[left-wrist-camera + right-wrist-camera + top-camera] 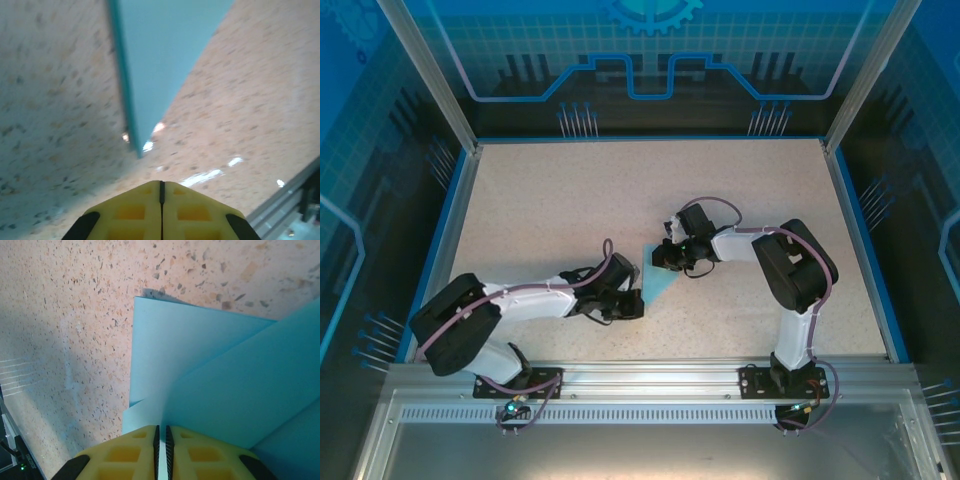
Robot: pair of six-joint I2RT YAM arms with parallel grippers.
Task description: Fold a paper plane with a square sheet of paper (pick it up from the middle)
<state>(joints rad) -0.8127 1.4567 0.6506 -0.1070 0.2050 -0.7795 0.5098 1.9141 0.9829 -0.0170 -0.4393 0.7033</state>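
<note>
The right gripper [161,432], nearest the lens, is slightly open at the folded sheet of paper [210,380], over the tabletop [540,200] between both arms. The left gripper [161,187] is clenched empty just beside its tip. Early folds seem made; no pointed plane is formed yet.

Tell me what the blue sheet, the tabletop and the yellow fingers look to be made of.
The blue sheet looks like thin matte paper: it holds sharp straight creases and flat overlapping flaps. The tabletop is beige and speckled, probably laminate or a stone-look composite; small glints suggest a slight sheen. The right fingers are yellow with moulded square recesses, likely matte plastic or rubber.
</note>
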